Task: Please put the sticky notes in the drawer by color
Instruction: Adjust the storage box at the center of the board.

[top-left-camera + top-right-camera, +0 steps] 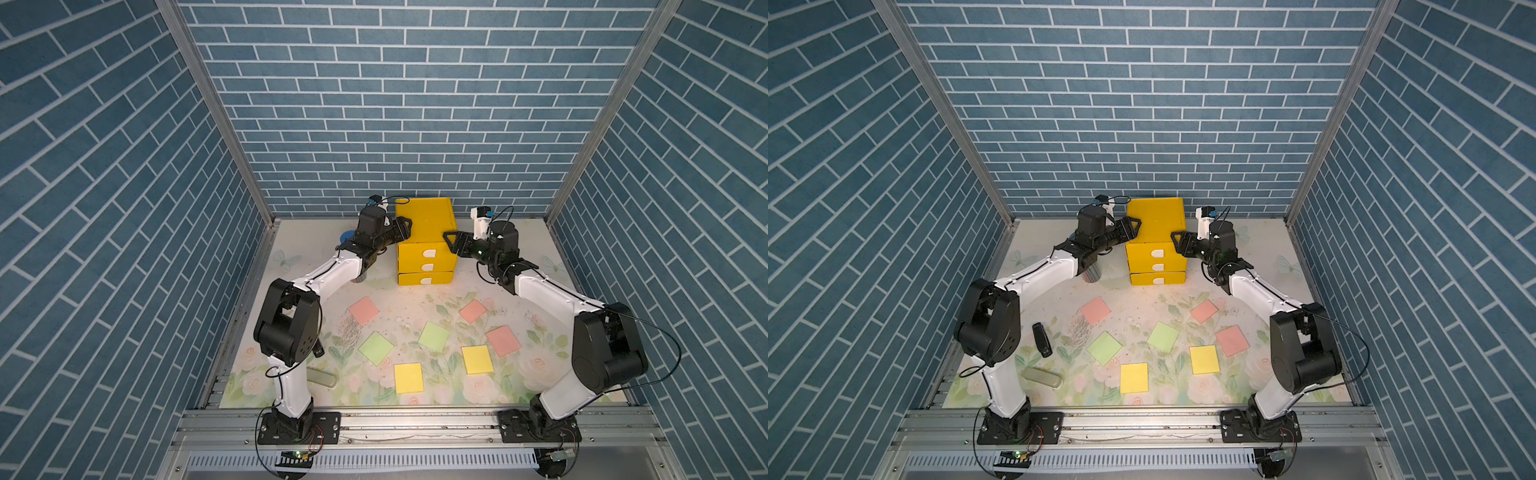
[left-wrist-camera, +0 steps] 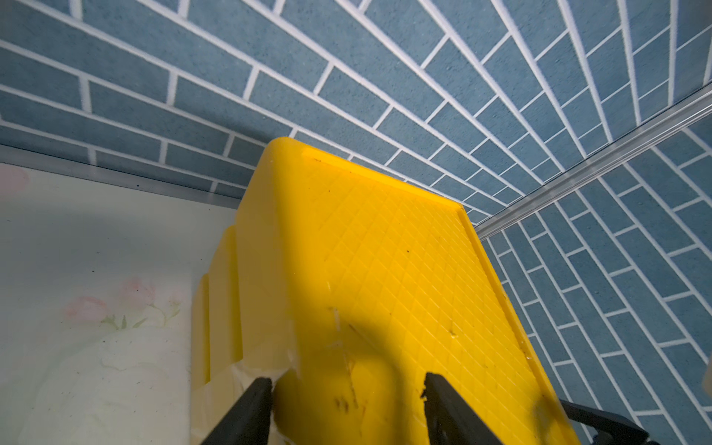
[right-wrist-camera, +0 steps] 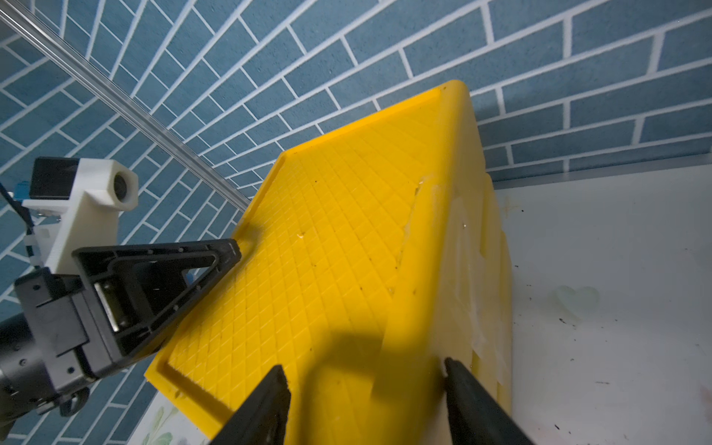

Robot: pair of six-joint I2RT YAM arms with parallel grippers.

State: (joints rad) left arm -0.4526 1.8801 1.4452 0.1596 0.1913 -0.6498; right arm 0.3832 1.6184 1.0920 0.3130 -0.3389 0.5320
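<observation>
1. A clear cylinder with blue lid (image 1: 347, 238) is mostly hidden behind the left arm.
2. The left gripper (image 2: 348, 381) has its black fingers moderately apart across the top left edge of the bright yellow plastic three-drawer cabinet (image 1: 424, 224). One finger (image 2: 258, 400) touches its side. Whether they pinch it, I cannot tell.
3. The right gripper (image 3: 364, 364) straddles the top right edge likewise, its grip also unclear.
4. The cabinet stands near the back wall. Seven thin paper sticky notes (image 1: 433, 336), three salmon pink, two light green, two yellow, lie flat on the flowered mat (image 1: 415, 301) in front of it.
</observation>
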